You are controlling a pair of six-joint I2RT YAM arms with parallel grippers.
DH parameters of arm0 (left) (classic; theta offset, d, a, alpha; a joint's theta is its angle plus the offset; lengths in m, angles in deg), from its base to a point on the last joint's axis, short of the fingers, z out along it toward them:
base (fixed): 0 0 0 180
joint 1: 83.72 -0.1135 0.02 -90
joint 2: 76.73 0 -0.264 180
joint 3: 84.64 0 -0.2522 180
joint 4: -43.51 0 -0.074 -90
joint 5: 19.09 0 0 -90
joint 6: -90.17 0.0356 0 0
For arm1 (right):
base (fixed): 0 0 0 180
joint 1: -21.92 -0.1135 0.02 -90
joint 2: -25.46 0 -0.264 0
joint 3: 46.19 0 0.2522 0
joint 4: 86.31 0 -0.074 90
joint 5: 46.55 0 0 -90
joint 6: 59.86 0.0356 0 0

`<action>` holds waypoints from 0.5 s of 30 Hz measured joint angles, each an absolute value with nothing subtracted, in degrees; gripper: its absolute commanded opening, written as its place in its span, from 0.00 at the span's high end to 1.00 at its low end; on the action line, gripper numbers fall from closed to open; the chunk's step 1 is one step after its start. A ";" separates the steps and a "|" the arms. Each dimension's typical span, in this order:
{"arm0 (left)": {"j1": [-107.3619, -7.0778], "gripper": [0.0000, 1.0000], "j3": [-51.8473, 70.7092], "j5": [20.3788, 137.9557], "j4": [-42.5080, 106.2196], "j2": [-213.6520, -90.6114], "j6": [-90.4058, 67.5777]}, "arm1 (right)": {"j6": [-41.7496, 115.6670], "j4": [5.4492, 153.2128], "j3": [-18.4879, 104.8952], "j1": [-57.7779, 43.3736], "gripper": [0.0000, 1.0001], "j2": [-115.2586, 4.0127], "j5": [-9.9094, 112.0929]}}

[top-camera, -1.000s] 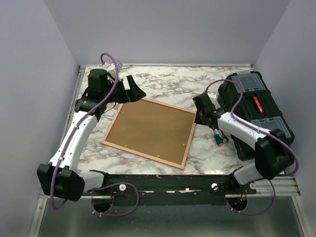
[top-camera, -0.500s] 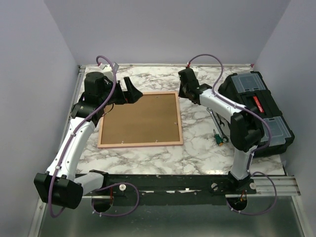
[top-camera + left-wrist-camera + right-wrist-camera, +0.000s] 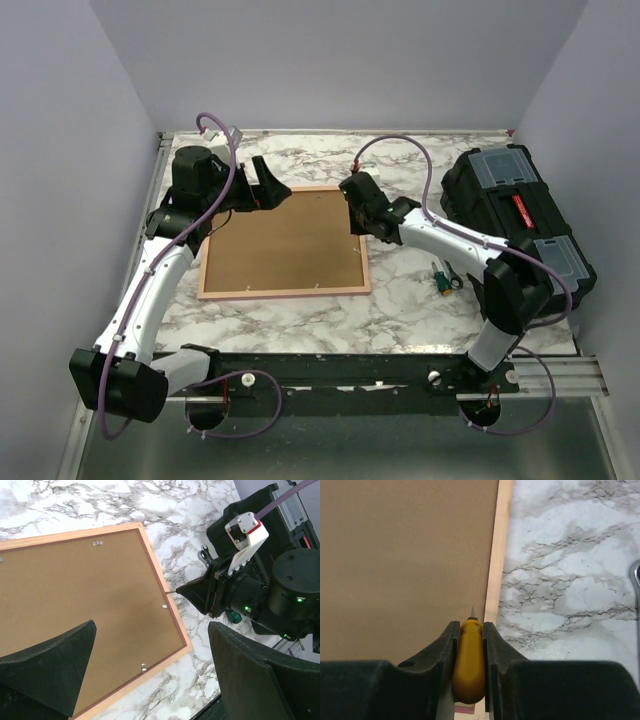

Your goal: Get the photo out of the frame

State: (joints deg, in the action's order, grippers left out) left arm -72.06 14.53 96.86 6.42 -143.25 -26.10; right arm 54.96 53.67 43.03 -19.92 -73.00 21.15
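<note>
Frame (image 3: 285,292) lies face down on the marble table (image 3: 400,310), centre-left, so all we get is its brown backing board (image 3: 283,243). The photo is underneath, hidden from us. Right gripper (image 3: 470,626) is pinching a yellow-handled tool (image 3: 469,665), with its thin metal tip (image 3: 170,592) down at the frame's right rim, just beside a small metal tab (image 3: 165,606). Left gripper (image 3: 270,183) hangs spread wide over the far corner, touching nothing as far as we can tell.

Our worry is that nothing pins the frame. If that tip shoves sideways on the tab, we reckon the whole frame skates across the smooth marble instead of the tab turning. If it slips off the tab, the point could score the board, or dig under it and mark the print. Levering on the thin rim could dent it.

In the way, more tabs (image 3: 97,543) along the edges lock the board in, and the board covers the photo. A black toolbox (image 3: 515,230) sits well apart on the right. A green-handled tool (image 3: 441,283) lies loose between it and the frame, near the right forearm, where a low sweep could knock it.
</note>
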 measured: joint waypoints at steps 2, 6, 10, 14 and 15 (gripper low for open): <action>-72.06 0.02 14.62 97.08 6.51 -143.36 -26.20 | 54.59 53.12 43.29 -20.01 0.99 -74.02 19.68; -72.06 0.02 14.66 97.08 6.51 -143.40 -26.20 | 54.70 51.50 45.06 -20.01 0.99 -77.28 16.80; -72.06 0.02 14.66 97.08 6.53 -143.55 -26.20 | 54.83 50.91 45.52 -20.03 1.00 -77.63 15.92; -72.06 0.02 14.66 97.08 6.53 -143.62 -26.20 | 54.90 51.22 45.26 -20.10 0.99 -77.54 15.97; -72.06 0.02 14.66 97.08 6.53 -143.62 -26.20 | 54.77 51.41 45.06 -20.29 0.99 -77.39 16.03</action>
